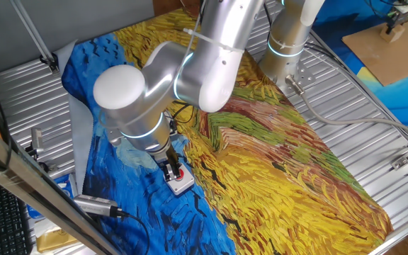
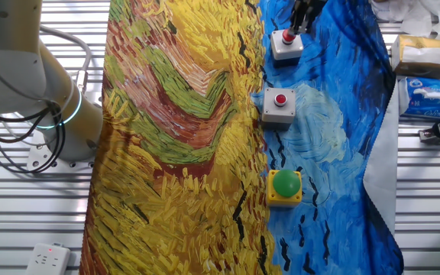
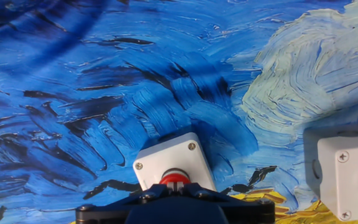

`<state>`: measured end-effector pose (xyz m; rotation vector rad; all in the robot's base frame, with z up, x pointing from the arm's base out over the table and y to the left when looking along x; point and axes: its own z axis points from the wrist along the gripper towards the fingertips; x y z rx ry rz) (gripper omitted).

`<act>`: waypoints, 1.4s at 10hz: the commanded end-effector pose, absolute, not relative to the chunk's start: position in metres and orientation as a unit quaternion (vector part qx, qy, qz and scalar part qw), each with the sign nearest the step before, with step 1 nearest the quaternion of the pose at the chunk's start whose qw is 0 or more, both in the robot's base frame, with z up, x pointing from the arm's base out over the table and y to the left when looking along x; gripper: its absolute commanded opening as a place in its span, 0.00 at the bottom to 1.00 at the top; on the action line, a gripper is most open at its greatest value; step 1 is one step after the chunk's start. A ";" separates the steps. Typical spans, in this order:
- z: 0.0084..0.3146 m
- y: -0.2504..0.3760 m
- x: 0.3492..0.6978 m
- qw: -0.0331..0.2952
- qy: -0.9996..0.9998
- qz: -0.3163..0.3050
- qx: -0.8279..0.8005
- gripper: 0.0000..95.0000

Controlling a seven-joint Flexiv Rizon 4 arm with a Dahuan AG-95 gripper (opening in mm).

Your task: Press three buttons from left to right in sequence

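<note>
Three button boxes sit in a single row on the cloth (image 2: 182,137) that covers the tabletop (image 2: 21,221), well apart from one another. In the other fixed view the row runs from the near box (image 2: 285,188) through the middle box (image 2: 279,106) to the far box (image 2: 286,43). The gripper (image 2: 302,21) stands directly over that far box, its tip at the cap. In the hand view the same box (image 3: 173,165) lies just ahead of the gripper, with the middle one off to the right. Packets (image 2: 426,76) lie beyond the cloth's edge, beside the row.
</note>
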<state>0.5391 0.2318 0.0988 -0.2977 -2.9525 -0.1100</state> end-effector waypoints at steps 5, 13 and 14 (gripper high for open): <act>0.095 0.231 0.539 0.085 -0.991 -0.038 -0.101 0.00; 0.125 0.228 0.543 0.085 -0.990 -0.041 -0.100 0.00; 0.125 0.228 0.543 0.085 -0.990 -0.041 -0.101 0.00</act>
